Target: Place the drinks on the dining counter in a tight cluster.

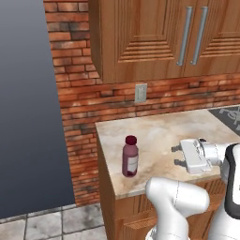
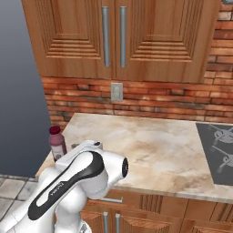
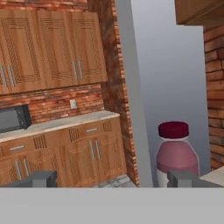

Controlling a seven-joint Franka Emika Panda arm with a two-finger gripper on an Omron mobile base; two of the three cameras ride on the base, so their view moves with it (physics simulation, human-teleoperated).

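Stout purple-red juice bottle (image 1: pixel 130 157) (maroon cap, pale label), upright.

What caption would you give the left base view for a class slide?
Open end effector faces a maroon-capped juice bottle standing upright near the marble counter's left edge.

You have the juice bottle (image 1: pixel 130 156) upright on the small counter (image 1: pixel 159 136), near its left front corner; gripper (image 1: pixel 177 155) hangs to its right, cooktop (image 2: pixel 218 152) far right.
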